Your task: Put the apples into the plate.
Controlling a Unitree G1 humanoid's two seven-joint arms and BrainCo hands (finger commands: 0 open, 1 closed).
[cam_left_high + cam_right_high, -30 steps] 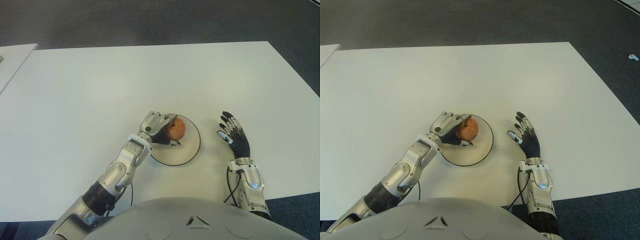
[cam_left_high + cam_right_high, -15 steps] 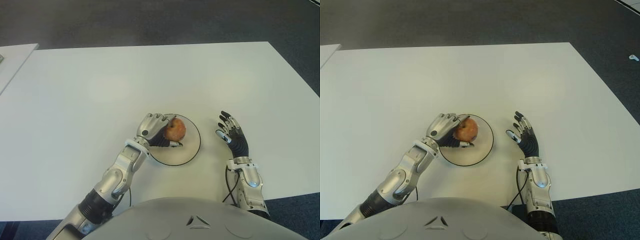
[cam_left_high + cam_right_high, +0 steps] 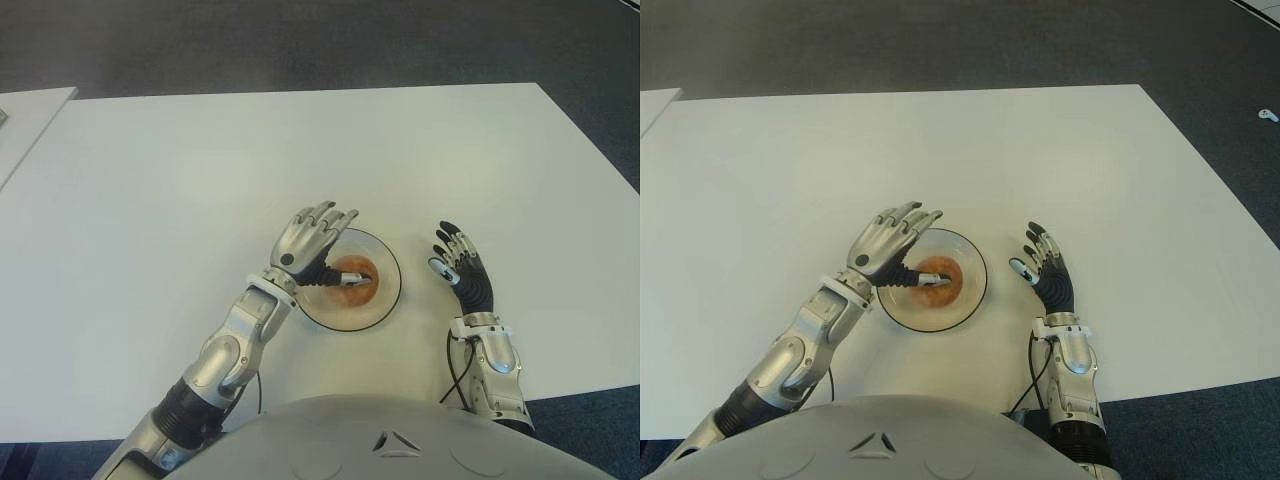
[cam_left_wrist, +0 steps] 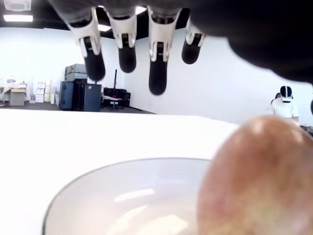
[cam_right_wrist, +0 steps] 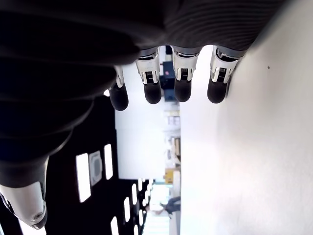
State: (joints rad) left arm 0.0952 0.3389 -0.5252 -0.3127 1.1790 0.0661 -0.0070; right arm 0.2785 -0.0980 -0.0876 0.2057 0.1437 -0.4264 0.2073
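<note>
I see the apple in the plate, below my left hand's spread fingers, which hold nothing. My right hand shows beside the plate's right, fingers spread, empty.

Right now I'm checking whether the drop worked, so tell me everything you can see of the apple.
The apple is reddish-orange with yellowish patches, and looks blurred. It sits inside the round white plate, near its middle. The left hand hovers over it with fingers spread, not gripping it; whether the thumb touches it is unclear.
</note>
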